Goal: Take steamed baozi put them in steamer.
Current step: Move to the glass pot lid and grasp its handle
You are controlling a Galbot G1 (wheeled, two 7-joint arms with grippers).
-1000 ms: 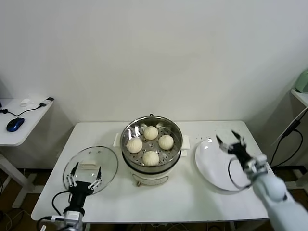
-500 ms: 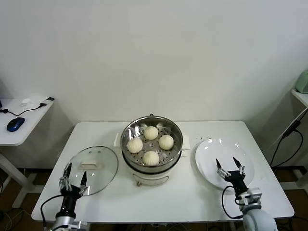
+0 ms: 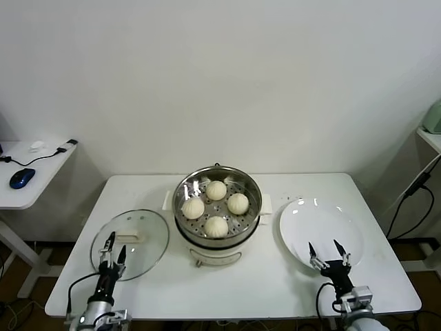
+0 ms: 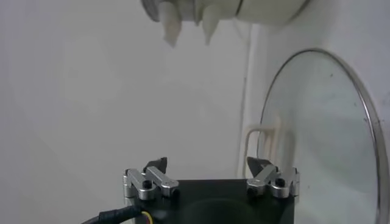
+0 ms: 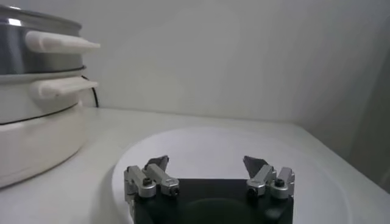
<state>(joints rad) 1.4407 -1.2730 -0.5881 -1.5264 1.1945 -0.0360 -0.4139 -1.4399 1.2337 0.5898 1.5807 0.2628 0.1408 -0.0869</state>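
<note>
1. Side desk (image 3: 31, 169), far left, apart from the main table: carries a blue mouse (image 3: 21, 178).
2. Left gripper (image 3: 112, 250): low at the table's near edge, over the near rim of the glass lid; fingers spread, holding nothing. The left wrist view shows both fingertips (image 4: 158, 165) apart beside the glass lid.
3. Glass lid (image 3: 131, 241): lies flat on the white table (image 3: 227, 289), left of the steamer, its white handle (image 3: 127, 237) uppermost.
4. Steamer (image 3: 217, 215): steel pot on a white base at the table's centre, uncovered.
5. Steamed baozi (image 3: 216, 226): four cream-white buns resting on the perforated tray inside the steamer, set in a diamond.
6. White plate (image 3: 320, 231): right of the steamer, nothing on it.
7. Right gripper (image 3: 329, 254): at the plate's near edge; fingers spread, holding nothing. The right wrist view shows it low over the plate, with the steamer's side handles (image 5: 58, 42) beyond.
</note>
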